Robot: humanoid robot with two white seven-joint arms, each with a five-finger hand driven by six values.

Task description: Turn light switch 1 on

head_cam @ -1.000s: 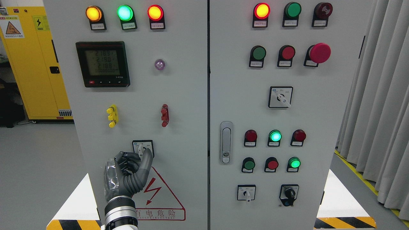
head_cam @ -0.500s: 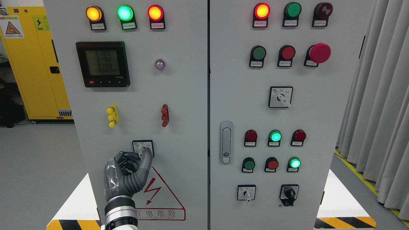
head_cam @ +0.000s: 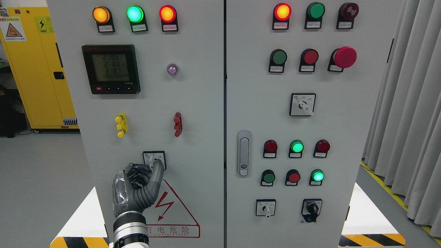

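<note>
A small rotary switch (head_cam: 154, 157) with a white knob sits on a square plate low on the left cabinet door (head_cam: 193, 103), above a red warning triangle (head_cam: 172, 210). My left hand (head_cam: 152, 167) reaches up from the bottom edge. Its dark thumb and curled fingers (head_cam: 159, 172) pinch the white knob, covering the lower part of the plate. The right hand does not show.
The left door carries three lit lamps (head_cam: 134, 14), a digital meter (head_cam: 111, 69), and yellow (head_cam: 121, 125) and red (head_cam: 177, 124) fittings. The right door has buttons, lamps, a latch handle (head_cam: 244, 153) and more selector switches (head_cam: 265, 207). A yellow cabinet (head_cam: 34, 69) stands at left, curtains (head_cam: 410, 103) at right.
My left hand stays pinched on the knob in the same place. Only the meter's digits differ.
</note>
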